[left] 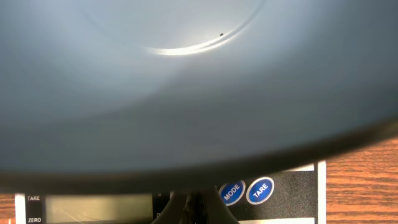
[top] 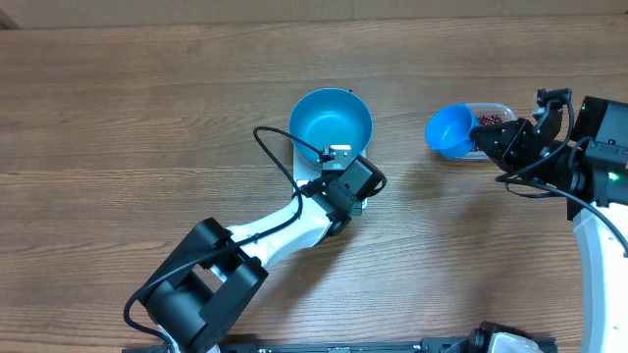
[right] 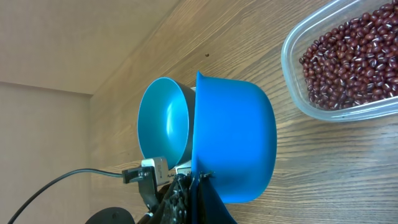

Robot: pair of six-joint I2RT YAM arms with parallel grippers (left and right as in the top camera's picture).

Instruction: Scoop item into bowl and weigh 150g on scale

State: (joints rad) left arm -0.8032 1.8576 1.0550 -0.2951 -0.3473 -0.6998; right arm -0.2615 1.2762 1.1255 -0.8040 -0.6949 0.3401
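Observation:
The bright blue bowl [top: 331, 120] stands on the white scale [top: 300, 162], and its inside looks empty. In the left wrist view the bowl's wall [left: 186, 81] fills the top, above the scale's dark panel [left: 292, 193] with its MODE and TARE buttons. My left gripper [top: 337, 165] [left: 194, 206] is shut with nothing in it, its tips right over that panel beside the display. My right gripper [top: 488, 139] [right: 198, 185] is shut on the handle of a small blue scoop [top: 450, 129] [right: 235, 140], which hangs beside a clear tub holding the red-brown beans [top: 490, 119] [right: 351, 59].
The clear tub [top: 502, 106] [right: 292, 93] sits at the table's right, partly under my right arm. The left arm stretches from the bottom edge up to the scale. Bare wood lies left of the bowl and between bowl [right: 163, 121] and scoop.

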